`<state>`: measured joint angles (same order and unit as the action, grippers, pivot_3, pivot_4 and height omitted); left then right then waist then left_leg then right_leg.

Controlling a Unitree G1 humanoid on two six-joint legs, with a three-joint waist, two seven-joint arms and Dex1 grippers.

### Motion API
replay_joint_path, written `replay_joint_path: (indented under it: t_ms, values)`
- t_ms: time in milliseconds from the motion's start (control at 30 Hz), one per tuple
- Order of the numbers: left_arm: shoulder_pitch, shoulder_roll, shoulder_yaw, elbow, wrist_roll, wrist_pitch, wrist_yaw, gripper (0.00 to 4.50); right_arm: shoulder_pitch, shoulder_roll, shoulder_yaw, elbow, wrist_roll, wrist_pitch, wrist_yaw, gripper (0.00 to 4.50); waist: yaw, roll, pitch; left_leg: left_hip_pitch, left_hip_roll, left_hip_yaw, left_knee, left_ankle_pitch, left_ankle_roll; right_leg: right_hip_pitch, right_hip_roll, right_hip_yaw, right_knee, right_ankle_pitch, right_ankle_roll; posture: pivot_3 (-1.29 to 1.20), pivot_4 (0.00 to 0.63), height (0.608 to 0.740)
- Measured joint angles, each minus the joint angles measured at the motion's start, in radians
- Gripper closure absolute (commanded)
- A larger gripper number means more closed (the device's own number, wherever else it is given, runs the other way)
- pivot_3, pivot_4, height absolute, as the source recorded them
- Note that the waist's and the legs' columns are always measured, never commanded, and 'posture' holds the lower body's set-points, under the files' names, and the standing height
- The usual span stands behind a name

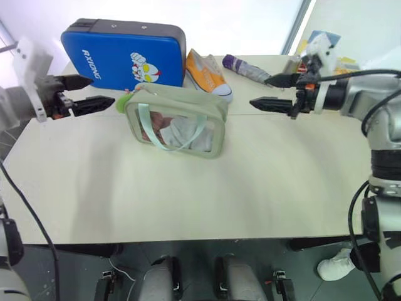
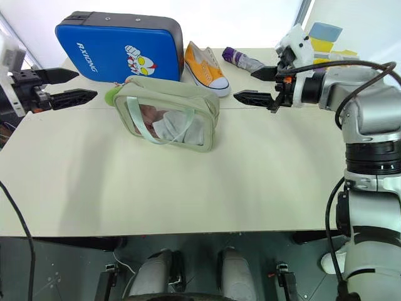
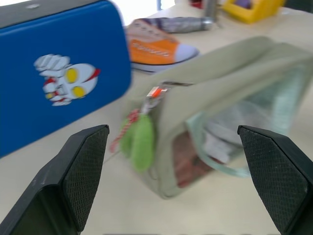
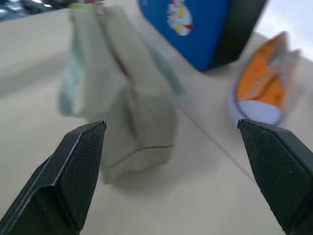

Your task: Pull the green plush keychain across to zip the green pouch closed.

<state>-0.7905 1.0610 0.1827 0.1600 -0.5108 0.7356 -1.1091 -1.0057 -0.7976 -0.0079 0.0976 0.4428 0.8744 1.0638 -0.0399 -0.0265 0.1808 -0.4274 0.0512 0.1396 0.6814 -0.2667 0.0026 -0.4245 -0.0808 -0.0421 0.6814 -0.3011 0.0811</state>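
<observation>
Beige table carries everything. Blue hard case stands at the far edge, just behind the green pouch, which sits upright at the table's middle-left with its mint strap handles draped over the clear side. Orange sneaker lies beside the case, a purple folded umbrella further right. Left gripper hovers level off the pouch's left end, jaws spread wide, holding nothing. Right gripper hovers off the pouch's right end, also spread wide and empty. Green plush keychain hangs from the zipper pull at the pouch's left end, near the left gripper, untouched.
</observation>
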Motion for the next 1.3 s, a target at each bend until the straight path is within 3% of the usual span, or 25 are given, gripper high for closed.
replay_joint_path:
  t_ms: [300, 467, 600, 733, 833, 1067, 1300]
  values:
    - [0.028, 0.005, -0.011, 0.005, 0.042, -0.05, 0.003, 0.0, -0.017, 0.02, 0.034, -0.058, 0.022, 0.034, -0.009, 0.02, 0.001, 0.0, 0.0, -0.002, 0.0, 0.0, 0.001, 0.0, 0.001, -0.001, 0.0, 0.0, 0.0, 0.0, 0.0, 0.0, 0.15, 0.74]
    - [0.028, 0.003, 0.002, -0.013, 0.035, -0.034, 0.027, 0.0, -0.063, 0.152, 0.061, -0.08, 0.018, 0.027, -0.079, 0.02, -0.007, 0.0, 0.0, -0.001, 0.001, 0.001, 0.001, 0.0, 0.0, -0.003, 0.001, 0.001, 0.001, 0.0, 0.0, 0.0, 0.15, 0.74]
    - [0.033, -0.027, 0.042, -0.143, -0.045, 0.056, 0.067, 0.0, -0.075, 0.249, 0.178, -0.09, -0.073, -0.104, -0.127, 0.02, -0.002, 0.0, 0.0, -0.002, 0.0, 0.0, 0.001, 0.0, 0.0, -0.002, 0.0, 0.001, 0.001, 0.0, 0.0, 0.0, 0.15, 0.74]
    - [0.072, -0.084, 0.072, -0.286, -0.147, 0.181, 0.136, 0.0, -0.041, 0.272, 0.302, -0.043, -0.194, -0.233, -0.141, 0.02, 0.008, -0.001, 0.0, -0.003, -0.001, 0.0, 0.003, 0.0, 0.001, -0.002, -0.001, 0.001, 0.001, 0.0, 0.0, 0.0, 0.15, 0.74]
    - [0.092, -0.098, 0.085, -0.344, -0.181, 0.222, 0.178, 0.0, -0.028, 0.269, 0.346, -0.015, -0.254, -0.299, -0.133, 0.84, 0.007, -0.001, 0.0, -0.003, -0.001, 0.0, 0.003, 0.0, 0.001, -0.002, -0.001, 0.001, 0.002, 0.0, 0.0, 0.0, 0.15, 0.74]
    - [0.134, -0.104, 0.11, -0.386, -0.213, 0.239, 0.239, 0.0, -0.017, 0.268, 0.383, 0.01, -0.343, -0.425, -0.111, 4.47, -0.003, -0.001, 0.0, -0.002, 0.0, -0.001, 0.002, 0.0, 0.0, -0.002, 0.0, 0.001, 0.002, 0.0, 0.0, 0.0, 0.15, 0.74]
    - [0.133, -0.1, 0.111, -0.36, -0.218, 0.232, 0.251, 0.0, 0.019, 0.257, 0.298, 0.075, -0.298, -0.608, -0.024, 4.47, 0.0, -0.001, 0.0, -0.002, -0.001, -0.001, 0.002, 0.0, 0.0, -0.001, 0.0, 0.001, 0.002, 0.0, 0.0, 0.0, 0.15, 0.74]
